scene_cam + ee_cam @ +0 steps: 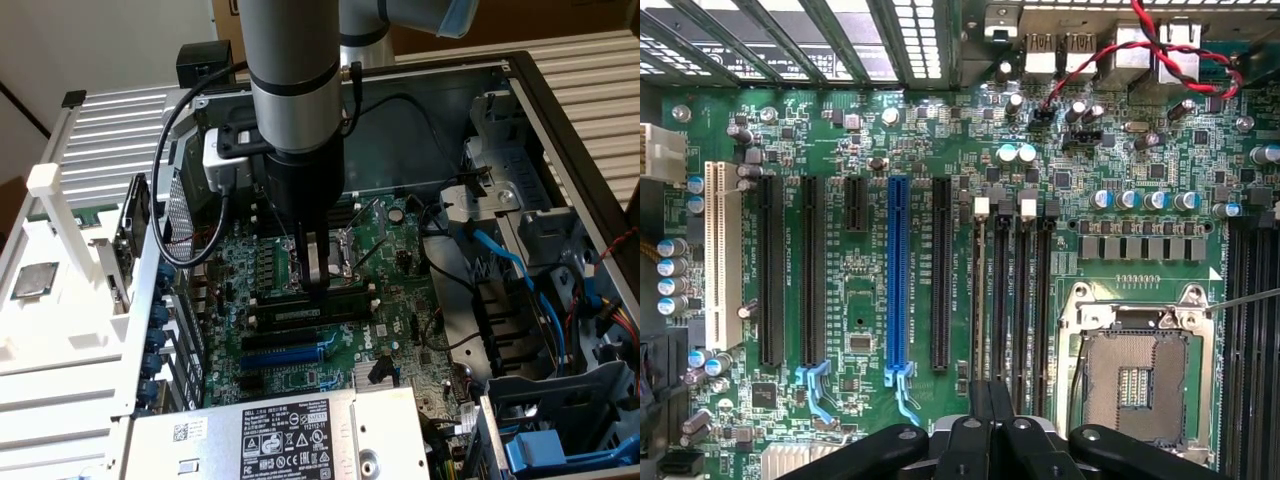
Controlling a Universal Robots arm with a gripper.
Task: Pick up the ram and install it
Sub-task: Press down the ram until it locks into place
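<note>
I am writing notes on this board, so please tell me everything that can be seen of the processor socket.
The processor socket lies flat on the green motherboard, beside the black memory slots. It is square, with a silvery metal frame. No cooler covers it; its dark middle seems to show fine contacts. A thin metal lever runs out from one side. Nothing else visibly touches it.
</note>
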